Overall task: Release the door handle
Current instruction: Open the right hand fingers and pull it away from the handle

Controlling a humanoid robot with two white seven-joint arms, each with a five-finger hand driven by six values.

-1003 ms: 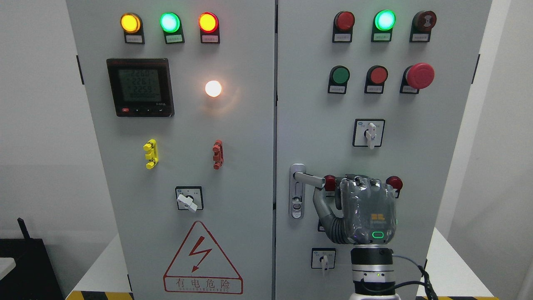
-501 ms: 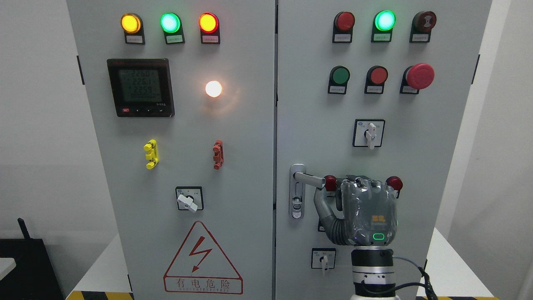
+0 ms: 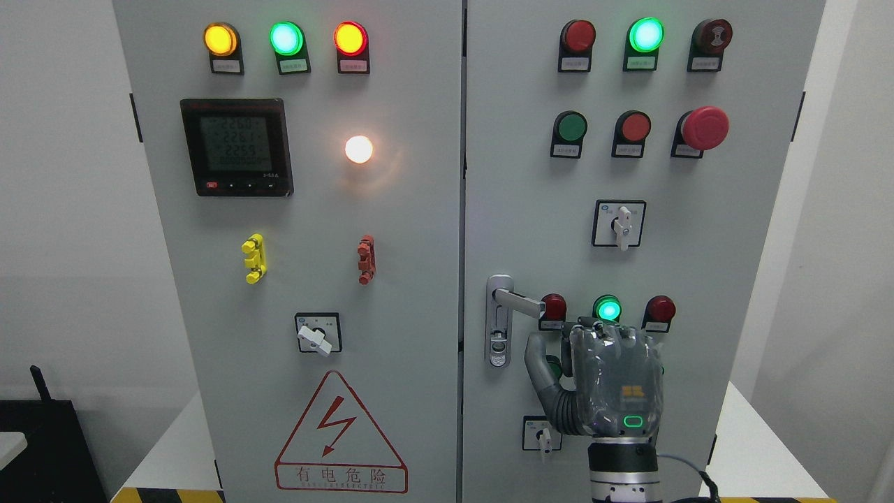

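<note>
The silver door handle [image 3: 520, 302] sticks out level to the right from its lock plate [image 3: 498, 321] on the right cabinet door [image 3: 531, 209]. My right hand [image 3: 590, 346] rises from the bottom edge with its back to the camera. It sits below and to the right of the handle, clear of it. The thumb [image 3: 535, 356] points up beneath the lever's end with a gap between them. The fingers are curled shut and hold nothing. The left arm does not show.
A lit green lamp [image 3: 607, 308] between two red lamps [image 3: 554, 306] [image 3: 660, 307] sits just above my hand. A small rotary switch [image 3: 543, 434] is left of my wrist. The left door [image 3: 314, 244] carries a meter [image 3: 236, 147], lamps and switches.
My right hand has dropped from the handle's end to below it, letting go. The green lamp it covered now shows. The handle stays level.
</note>
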